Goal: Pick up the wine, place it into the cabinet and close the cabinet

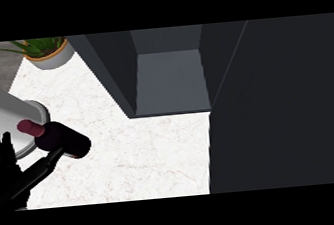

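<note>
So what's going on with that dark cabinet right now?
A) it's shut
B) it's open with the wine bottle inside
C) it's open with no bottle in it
C: the cabinet stands open with its inside bare, while the wine bottle is out to its left, next to the left hand.

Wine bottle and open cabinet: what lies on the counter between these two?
Nothing stands there. In the head view, only bare white counter stretches from the wine bottle to the cabinet.
</note>
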`<action>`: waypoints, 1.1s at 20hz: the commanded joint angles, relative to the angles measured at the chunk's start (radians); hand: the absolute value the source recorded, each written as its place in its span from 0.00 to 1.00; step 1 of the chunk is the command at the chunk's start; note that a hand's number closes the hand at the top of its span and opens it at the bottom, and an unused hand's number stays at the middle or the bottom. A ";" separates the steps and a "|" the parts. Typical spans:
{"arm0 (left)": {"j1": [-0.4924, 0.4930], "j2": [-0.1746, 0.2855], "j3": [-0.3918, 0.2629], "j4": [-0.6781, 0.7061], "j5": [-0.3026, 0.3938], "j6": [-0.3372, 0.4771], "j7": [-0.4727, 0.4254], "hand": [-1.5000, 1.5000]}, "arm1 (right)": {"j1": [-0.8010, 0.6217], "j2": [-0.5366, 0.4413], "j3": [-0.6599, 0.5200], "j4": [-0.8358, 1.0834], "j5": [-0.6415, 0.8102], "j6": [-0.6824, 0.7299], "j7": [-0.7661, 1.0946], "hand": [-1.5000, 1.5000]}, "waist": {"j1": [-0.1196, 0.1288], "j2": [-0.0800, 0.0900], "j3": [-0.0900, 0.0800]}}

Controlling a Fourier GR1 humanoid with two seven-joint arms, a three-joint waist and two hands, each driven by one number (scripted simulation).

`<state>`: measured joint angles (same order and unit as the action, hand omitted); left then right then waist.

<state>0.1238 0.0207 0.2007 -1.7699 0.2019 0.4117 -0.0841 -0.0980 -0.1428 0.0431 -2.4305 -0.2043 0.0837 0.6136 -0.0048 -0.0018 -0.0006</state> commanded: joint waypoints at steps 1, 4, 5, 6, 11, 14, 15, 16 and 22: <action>0.023 -0.020 -0.017 0.074 0.040 -0.024 -0.100 0.00 | 0.032 -0.001 -0.038 -0.130 -0.086 0.000 0.041 0.00 | 0.001 0.000 0.000; 0.005 0.022 0.070 0.127 0.075 -0.085 -0.106 0.00 | 0.016 -0.027 -0.071 -0.200 -0.122 -0.019 0.121 0.00 | -0.002 -0.001 0.000; -0.082 0.016 0.083 0.244 0.082 -0.084 -0.146 0.00 | 0.074 0.022 0.017 -0.155 -0.022 0.003 0.017 0.00 | -0.005 0.001 0.000; -0.019 0.001 0.046 0.146 0.051 -0.066 -0.124 0.00 | 0.009 -0.003 -0.023 -0.162 -0.060 -0.022 0.093 0.00 | 0.002 0.000 0.000; -0.085 0.032 0.074 0.276 0.090 -0.125 -0.154 0.00 | 0.045 -0.008 -0.044 -0.148 -0.097 0.021 0.047 0.00 | -0.002 0.001 0.000; -0.047 -0.013 0.034 0.279 0.080 -0.148 -0.210 0.00 | 0.019 0.033 0.016 -0.127 -0.017 -0.019 0.044 0.00 | 0.002 0.000 0.000; -0.063 -0.020 0.059 0.329 0.091 -0.146 -0.261 0.00 | 0.059 0.001 -0.047 -0.186 -0.104 0.009 0.061 0.00 | -0.004 0.000 0.000; -0.092 0.001 0.078 0.369 0.098 -0.156 -0.263 0.00 | -0.021 -0.010 -0.062 -0.172 -0.103 -0.020 0.107 0.00 | -0.003 0.000 0.000; -0.068 0.037 0.117 0.433 0.136 -0.222 -0.314 0.00 | 0.084 0.028 0.011 -0.182 -0.031 0.013 0.050 0.00 | -0.002 0.000 0.000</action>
<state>0.0499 0.0353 0.2836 -1.4021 0.3143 0.2384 -0.3446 -0.1022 -0.1359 0.0211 -2.4376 -0.1960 0.0957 0.6246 -0.0070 -0.0020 -0.0003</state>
